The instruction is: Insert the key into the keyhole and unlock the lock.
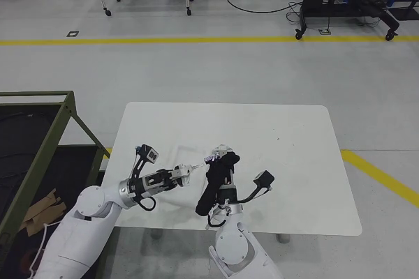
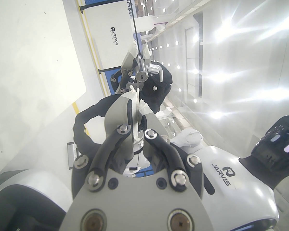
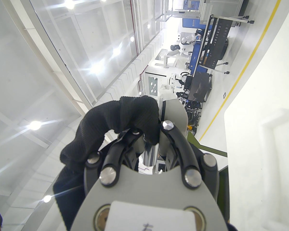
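Lock point(image 2: 148, 69): held up off table point(image 1: 286, 139) in my R gripper point(image 1: 218, 157), which is clenched on black cloth. Keyhole point(image 2: 141, 75) face turned toward my L gripper.

Key point(image 2: 137, 94): pinched in L gripper point(image 2: 137, 108), fingers closed tight on its head, blade pointing at lock. Tip sits just short of keyhole face, roughly in line w/ slot. Looks apart, not inserted.

Step (my read): final line-up before insertion.

Next move needs:
- blade matched to slot in both angle and roll
- straight push along keyhole axis, w/ R holding lock rigid
- only then the twist

Risk: thin blade skids off lock face, or key pivots in my pinch.

Hard to make out:
- Key head is buried btw my L fingers.
- Blade too thin to read which way the cuts face.
- Can't tell for sure if tip touches lock.
- Shackle point(image 2: 160, 76) partly behind black cloth point(image 3: 125, 116) draped on R gripper, so can't tell if it's latched.
- R wrist view gives just a chrome sliver of lock btw fingers.
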